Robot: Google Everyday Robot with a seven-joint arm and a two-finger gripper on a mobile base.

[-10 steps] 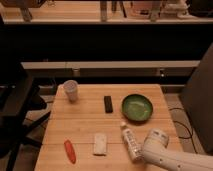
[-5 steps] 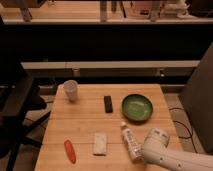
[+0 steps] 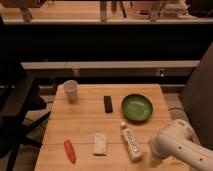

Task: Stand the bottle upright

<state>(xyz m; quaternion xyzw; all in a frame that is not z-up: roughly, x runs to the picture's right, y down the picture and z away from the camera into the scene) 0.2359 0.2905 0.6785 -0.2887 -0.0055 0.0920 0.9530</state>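
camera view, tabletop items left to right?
Orange carrot-like item → white cup → white packet → black bar → bottle, lying on its side → green bowl. The hand is at the table's front right, just right of the bottle, mostly hidden behind the arm.

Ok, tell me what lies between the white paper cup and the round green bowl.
In the camera view, a small black block lies between cup and bowl. Gripper sits beside the lying bottle.

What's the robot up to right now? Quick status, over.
Gripper low at table's front edge, right of bottle. Bottle lying flat, not gripped. White packet left of it, apart.
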